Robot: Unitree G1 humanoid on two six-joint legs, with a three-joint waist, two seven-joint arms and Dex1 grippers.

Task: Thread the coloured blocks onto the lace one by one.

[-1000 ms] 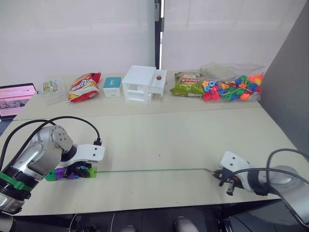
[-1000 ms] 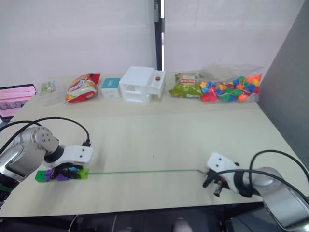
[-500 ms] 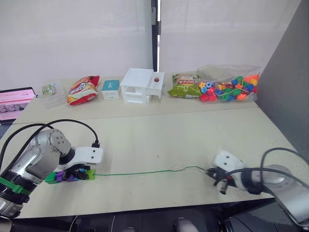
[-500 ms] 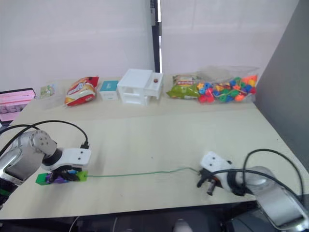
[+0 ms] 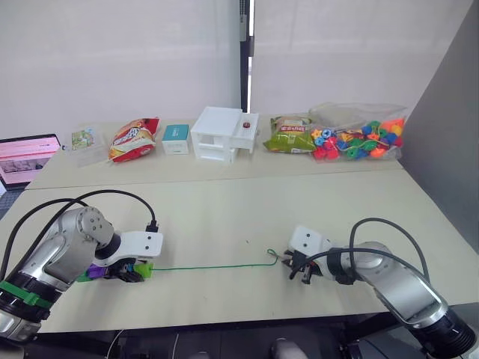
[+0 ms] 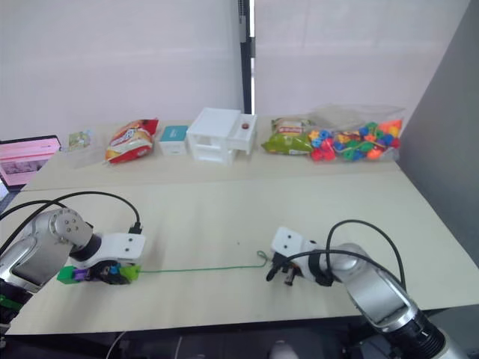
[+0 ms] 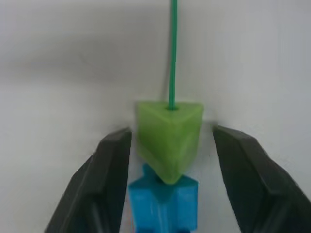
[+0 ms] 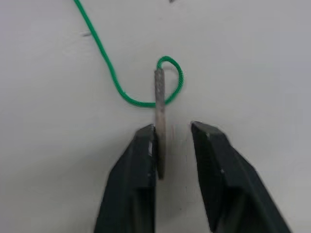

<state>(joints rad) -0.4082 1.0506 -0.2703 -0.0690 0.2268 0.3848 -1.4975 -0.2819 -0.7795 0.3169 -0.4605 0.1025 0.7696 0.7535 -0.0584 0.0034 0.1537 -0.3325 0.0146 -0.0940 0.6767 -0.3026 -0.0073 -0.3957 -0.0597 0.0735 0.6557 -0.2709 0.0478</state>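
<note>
Your right end effector (image 8: 172,145) has its fingers slightly apart, and the lace's stiff tip (image 8: 160,121) lies between them against one finger, with a gap to the other. You are not clamped on it. Just past the fingertips the lace (image 5: 209,267) curls into a small loop beside the tip, then runs slack across the bench (image 5: 247,209) toward your left arm.

Your left end effector (image 7: 167,160) is also apart, straddling the threaded blocks without touching them. The green block (image 7: 168,135) sits between the fingers with the lace entering its far face, and the blue block (image 7: 165,206) is pressed up behind it, nearer the wrist. In the head views at least one purple block (image 5: 96,272) follows in the same row.

By my reading, you are letting go: a short row is strung, and the tip is down on the bench. The next move likely calls for both end effectors to open wider and pull away, leaving the row on the bench. The only loose blocks I see are in the bag (image 5: 358,133), well away from both end effectors at the far side of the bench.

The knotted end and the back of the row are hidden under your left arm, so I cannot count the blocks. The blue block is cut off at the frame edge.
</note>
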